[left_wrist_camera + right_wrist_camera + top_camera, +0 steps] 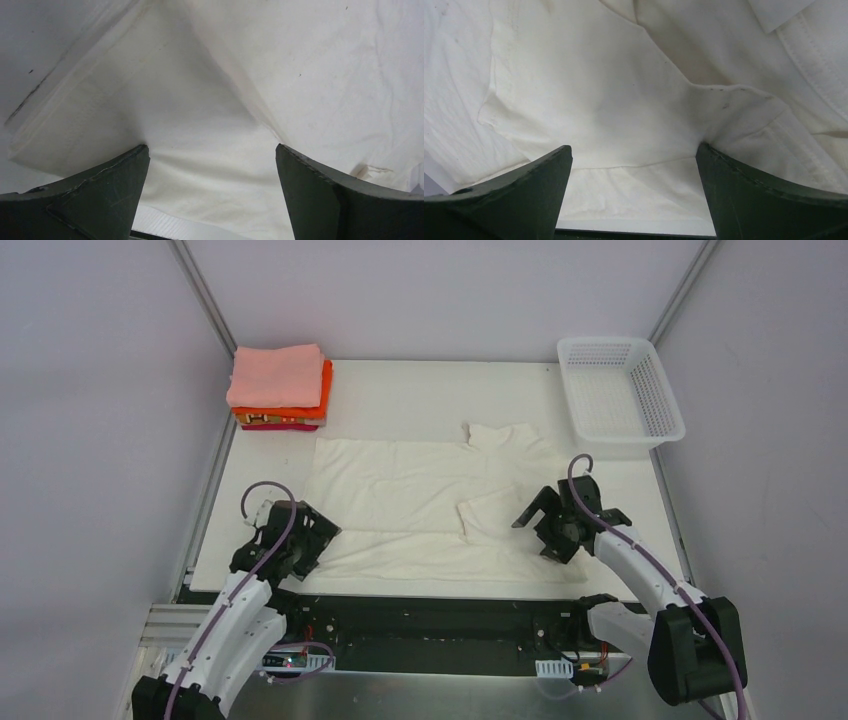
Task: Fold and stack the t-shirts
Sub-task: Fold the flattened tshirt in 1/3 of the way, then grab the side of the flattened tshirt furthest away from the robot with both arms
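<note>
A cream-white t-shirt (420,495) lies spread on the table, its collar to the right and one sleeve folded in. Four folded shirts are stacked at the back left: salmon-pink (275,375) on top, bright orange (322,392) under it, then a brown patterned one, magenta (290,426) at the bottom. My left gripper (318,540) is open over the shirt's near-left corner; its fingers (100,185) press down on the cloth (210,125). My right gripper (545,525) is open over the shirt's near-right part; its fingers (744,190) rest on the cloth (624,100).
A white plastic lattice basket (620,390) stands at the back right, with nothing in it. The table's near edge (440,590) runs just below the shirt. Grey walls close both sides.
</note>
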Action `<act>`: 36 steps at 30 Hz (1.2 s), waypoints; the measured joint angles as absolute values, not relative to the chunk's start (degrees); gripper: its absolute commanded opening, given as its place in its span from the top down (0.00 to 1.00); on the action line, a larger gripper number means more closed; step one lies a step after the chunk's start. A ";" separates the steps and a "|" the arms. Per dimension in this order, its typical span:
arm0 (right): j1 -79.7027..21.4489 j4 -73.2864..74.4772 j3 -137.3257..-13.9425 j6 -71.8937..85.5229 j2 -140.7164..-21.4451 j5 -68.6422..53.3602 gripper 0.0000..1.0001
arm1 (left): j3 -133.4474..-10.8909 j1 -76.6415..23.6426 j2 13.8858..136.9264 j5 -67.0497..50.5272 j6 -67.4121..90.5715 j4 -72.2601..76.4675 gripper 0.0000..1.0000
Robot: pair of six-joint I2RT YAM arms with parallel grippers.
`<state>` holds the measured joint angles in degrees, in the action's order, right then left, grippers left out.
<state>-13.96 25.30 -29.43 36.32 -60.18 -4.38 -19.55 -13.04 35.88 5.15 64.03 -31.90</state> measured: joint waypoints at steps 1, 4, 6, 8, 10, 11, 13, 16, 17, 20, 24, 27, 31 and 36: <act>-13.96 25.54 -29.56 36.18 -60.18 -4.58 0.00 | -19.57 -13.02 35.62 5.23 64.05 -32.36 0.01; -13.96 28.10 -31.03 35.53 -60.23 -4.73 0.00 | -21.65 -13.04 36.45 6.61 62.74 -35.42 0.01; -13.96 30.98 -34.04 34.30 -60.34 -4.21 0.00 | -25.71 -13.02 38.79 8.16 60.38 -38.02 0.01; -13.96 32.80 -38.33 32.71 -61.06 -3.68 0.00 | -31.27 -13.02 42.13 9.96 57.74 -39.16 0.01; -13.96 33.78 -45.65 29.67 -63.68 -3.44 0.00 | -38.96 -13.02 47.09 12.10 54.30 -39.27 0.01; -13.96 33.91 -48.86 28.12 -65.17 -3.64 0.01 | -42.83 -13.02 50.04 12.86 52.38 -38.70 0.01; -13.96 34.37 -58.37 22.15 -70.61 -4.97 0.01 | -49.39 -12.62 56.07 13.87 48.60 -36.95 0.01; -13.87 34.65 -73.91 9.56 -81.41 -9.17 0.01 | -59.57 -11.09 67.85 13.15 41.95 -33.87 0.01; -13.85 34.54 -77.67 5.56 -84.47 -10.50 0.01 | -61.71 -10.41 71.00 12.34 40.07 -32.93 0.01; -13.85 38.61 -92.23 -9.08 -96.82 -14.50 0.01 | -69.10 -6.85 82.48 6.98 32.75 -30.76 0.01; -13.82 46.78 -111.33 -23.14 -113.97 -15.51 0.01 | -77.01 -3.62 95.13 1.23 22.17 -29.34 0.01; -13.56 52.40 -123.98 -30.44 -126.32 -15.27 0.01 | -80.60 -2.87 101.32 -2.98 13.21 -28.34 0.01; -13.08 53.82 -127.39 -32.97 -133.71 -15.53 0.01 | -85.34 -1.63 107.48 -7.03 7.92 -27.79 0.02; -12.71 47.81 -124.29 -27.18 -134.89 -14.74 0.00 | -88.47 2.66 113.82 -10.24 8.19 -27.11 0.07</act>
<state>-12.71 47.81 -124.29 -27.18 -134.89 -14.74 -88.47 2.66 113.82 -10.24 8.19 -27.11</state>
